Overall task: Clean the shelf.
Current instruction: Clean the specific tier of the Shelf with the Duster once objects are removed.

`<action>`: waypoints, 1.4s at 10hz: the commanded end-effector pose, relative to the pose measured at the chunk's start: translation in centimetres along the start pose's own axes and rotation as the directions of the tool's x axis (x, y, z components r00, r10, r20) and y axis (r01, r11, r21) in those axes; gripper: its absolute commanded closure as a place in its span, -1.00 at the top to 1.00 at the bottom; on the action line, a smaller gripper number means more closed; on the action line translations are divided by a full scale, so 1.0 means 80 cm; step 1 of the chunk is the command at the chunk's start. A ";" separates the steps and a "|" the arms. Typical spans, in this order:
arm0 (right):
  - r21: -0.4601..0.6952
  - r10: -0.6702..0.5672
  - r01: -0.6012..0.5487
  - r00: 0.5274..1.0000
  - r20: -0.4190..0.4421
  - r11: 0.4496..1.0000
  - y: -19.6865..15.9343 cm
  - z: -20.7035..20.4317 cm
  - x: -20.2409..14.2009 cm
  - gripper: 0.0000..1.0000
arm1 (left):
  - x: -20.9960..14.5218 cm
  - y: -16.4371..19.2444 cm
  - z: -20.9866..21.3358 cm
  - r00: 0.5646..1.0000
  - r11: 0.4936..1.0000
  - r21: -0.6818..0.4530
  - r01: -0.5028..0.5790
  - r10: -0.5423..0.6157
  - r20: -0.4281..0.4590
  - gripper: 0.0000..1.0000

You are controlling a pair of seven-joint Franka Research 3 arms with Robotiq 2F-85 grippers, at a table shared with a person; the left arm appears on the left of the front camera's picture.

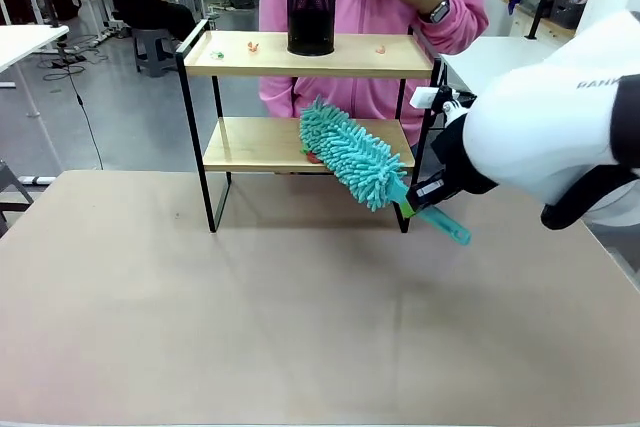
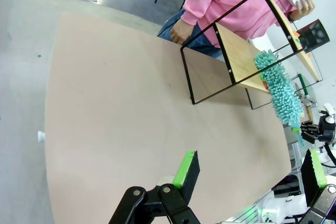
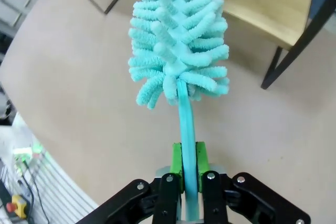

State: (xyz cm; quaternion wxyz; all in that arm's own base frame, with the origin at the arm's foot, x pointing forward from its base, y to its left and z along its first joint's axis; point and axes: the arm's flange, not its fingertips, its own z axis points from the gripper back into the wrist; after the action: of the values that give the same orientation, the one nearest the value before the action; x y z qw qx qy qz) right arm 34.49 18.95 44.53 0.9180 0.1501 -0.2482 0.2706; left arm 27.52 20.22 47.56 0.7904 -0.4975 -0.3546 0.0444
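Small two-tier shelf (image 1: pixel 262 142) of light wooden boards on a thin black metal frame, standing upright on its legs at the far side of the brown tabletop (image 1: pixel 300 327), near the middle. Both boards lie level, the lower about halfway up the legs. Raised black rails close off the two ends of the top board.

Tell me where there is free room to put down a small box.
The table in front of the shelf is bare to the near edge. The lower board's left half is free; the duster crowds its right. On top, the cup and small bits leave little room.
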 end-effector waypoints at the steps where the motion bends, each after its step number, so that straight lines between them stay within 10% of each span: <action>1: 0.144 0.046 -0.041 0.998 -0.030 0.989 -0.011 0.009 -0.015 -0.74 | 0.001 -0.001 -0.002 1.000 1.000 -0.013 0.020 -0.020 0.013 1.00; 5: 0.474 0.215 -0.105 0.959 -0.183 0.874 -0.018 0.016 -0.034 -0.74 | 0.001 -0.001 -0.002 1.000 1.000 -0.013 0.020 -0.020 0.013 1.00; 10: 0.606 0.182 -0.022 0.962 -0.204 0.795 -0.049 0.045 -0.051 -0.74 | 0.001 -0.001 -0.002 1.000 1.000 -0.013 0.020 -0.020 0.013 1.00; 14: 0.697 0.248 -0.114 0.964 -0.095 0.708 -0.107 0.200 -0.120 -0.74 | 0.001 -0.001 -0.002 1.000 1.000 -0.013 0.020 -0.020 0.013 1.00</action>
State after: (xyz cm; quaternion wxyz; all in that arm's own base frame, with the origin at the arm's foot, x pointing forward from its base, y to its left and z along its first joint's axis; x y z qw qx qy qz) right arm 27.92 5.27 49.45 0.7954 0.4275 -0.0331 0.4284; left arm 27.49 20.24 47.59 0.7904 -0.4973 -0.3549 0.0444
